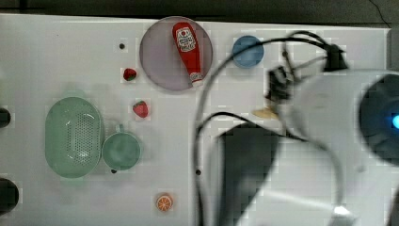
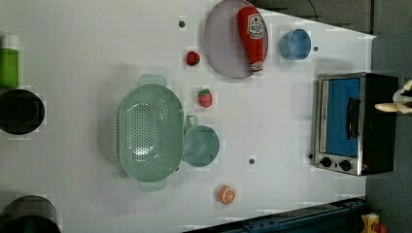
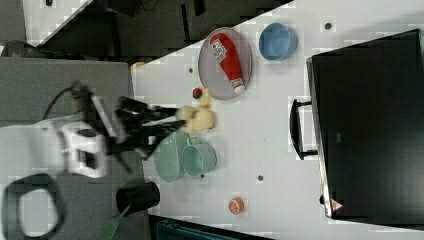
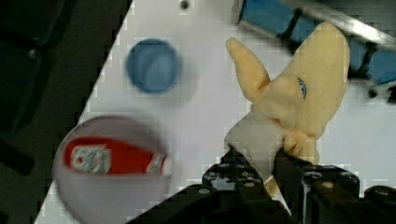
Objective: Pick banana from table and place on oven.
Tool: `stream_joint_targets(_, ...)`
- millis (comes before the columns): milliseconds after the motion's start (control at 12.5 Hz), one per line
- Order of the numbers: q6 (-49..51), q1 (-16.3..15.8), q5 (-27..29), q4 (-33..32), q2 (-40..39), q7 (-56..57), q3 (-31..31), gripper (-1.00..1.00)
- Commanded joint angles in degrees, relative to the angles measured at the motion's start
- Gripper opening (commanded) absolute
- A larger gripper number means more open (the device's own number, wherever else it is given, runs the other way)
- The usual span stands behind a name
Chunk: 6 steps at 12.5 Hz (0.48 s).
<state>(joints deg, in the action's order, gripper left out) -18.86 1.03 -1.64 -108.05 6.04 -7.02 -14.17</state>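
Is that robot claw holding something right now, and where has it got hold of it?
Yes: the gripper pinches the banana by its whitish peeled core, peel strips splaying away.

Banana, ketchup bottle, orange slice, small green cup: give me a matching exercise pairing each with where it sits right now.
Things:
1. banana
2. ketchup bottle
3. orange slice
4. small green cup

Places:
A. lying on the grey plate
B. alone on the bare table
C. held in the pincer, off the table
D. touching the green colander

Pairs: 1-C, 2-A, 3-B, 4-D
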Motion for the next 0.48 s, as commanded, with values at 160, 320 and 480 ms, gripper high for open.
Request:
stream_joint_targets(160,0.3,2.1,-1.2,-2.3,-3.4,18.4,-9.5,-0.61)
stream_joint_targets(320,-2.5,2.1,-2.2,-1.3,-6.9,27.8,-14.3,-0.61)
stream_joint_targets(480,-7.6,2.2,-2.2,-0.6,-10.9,36.2,-17.9,-0.61)
